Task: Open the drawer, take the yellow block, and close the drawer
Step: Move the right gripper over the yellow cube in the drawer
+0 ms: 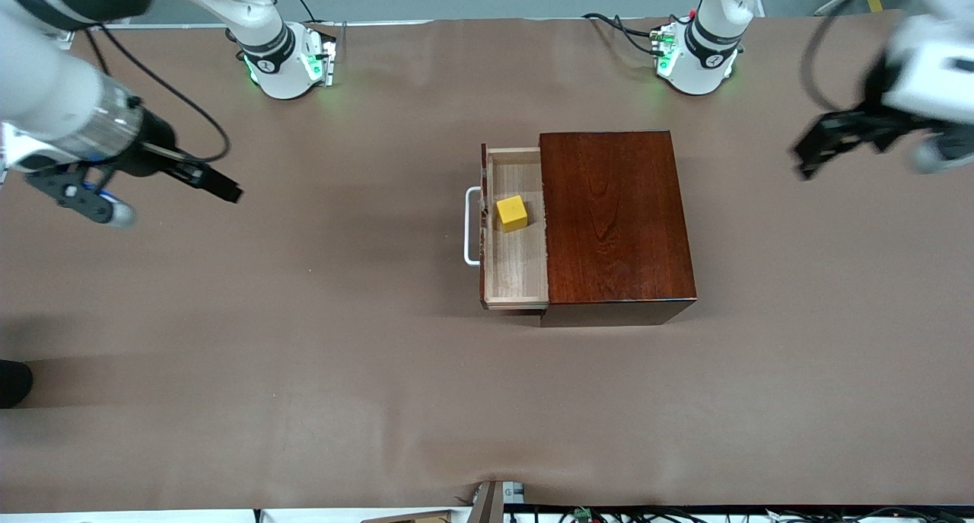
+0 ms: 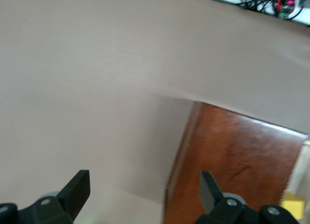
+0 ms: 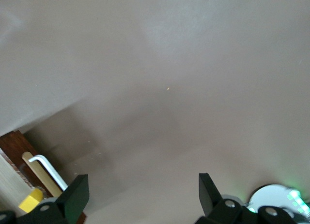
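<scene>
The drawer (image 1: 517,272) stands pulled out of the dark reddish-brown box (image 1: 616,218) toward the right arm's end of the table, its white handle (image 1: 469,226) foremost. The yellow block (image 1: 512,213) lies in the pale tray. My right gripper (image 1: 224,188) hangs open and empty over bare table, well off from the handle. Its wrist view (image 3: 144,187) catches the handle (image 3: 46,167) and the block (image 3: 30,200) at its edge. My left gripper (image 1: 808,157) hangs open and empty over the table at the left arm's end; its wrist view (image 2: 145,185) shows the box (image 2: 242,156).
Both arm bases (image 1: 289,62) (image 1: 696,58) stand at the table's edge farthest from the front camera. Brown cover (image 1: 304,355) spreads over the whole table. A dark object (image 1: 14,382) pokes in at the right arm's end. Cables (image 1: 578,514) lie along the near edge.
</scene>
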You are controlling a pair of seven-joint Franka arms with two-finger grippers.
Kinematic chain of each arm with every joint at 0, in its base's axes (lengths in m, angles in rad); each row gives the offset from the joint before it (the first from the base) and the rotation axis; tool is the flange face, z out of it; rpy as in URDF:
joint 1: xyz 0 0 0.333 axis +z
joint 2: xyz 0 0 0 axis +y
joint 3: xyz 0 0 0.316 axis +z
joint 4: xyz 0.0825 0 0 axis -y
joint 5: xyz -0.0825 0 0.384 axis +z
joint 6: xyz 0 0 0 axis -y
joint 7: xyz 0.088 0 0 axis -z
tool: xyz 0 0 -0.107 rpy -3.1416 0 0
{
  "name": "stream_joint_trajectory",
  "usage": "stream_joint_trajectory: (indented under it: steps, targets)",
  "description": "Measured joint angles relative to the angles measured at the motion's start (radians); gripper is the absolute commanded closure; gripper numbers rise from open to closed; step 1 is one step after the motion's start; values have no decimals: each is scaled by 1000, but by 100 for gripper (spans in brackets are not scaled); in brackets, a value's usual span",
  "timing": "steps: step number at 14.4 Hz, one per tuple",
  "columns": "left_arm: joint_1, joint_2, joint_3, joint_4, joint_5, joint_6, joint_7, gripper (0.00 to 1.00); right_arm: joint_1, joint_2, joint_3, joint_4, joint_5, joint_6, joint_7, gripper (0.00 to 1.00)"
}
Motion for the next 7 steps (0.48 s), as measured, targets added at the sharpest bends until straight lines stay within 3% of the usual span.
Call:
stream_joint_trajectory:
  steps: [7]
  targets:
    - [210,-53,-1,-111,-5,-2,307,0,233,79,2,-1,1,128,450,0]
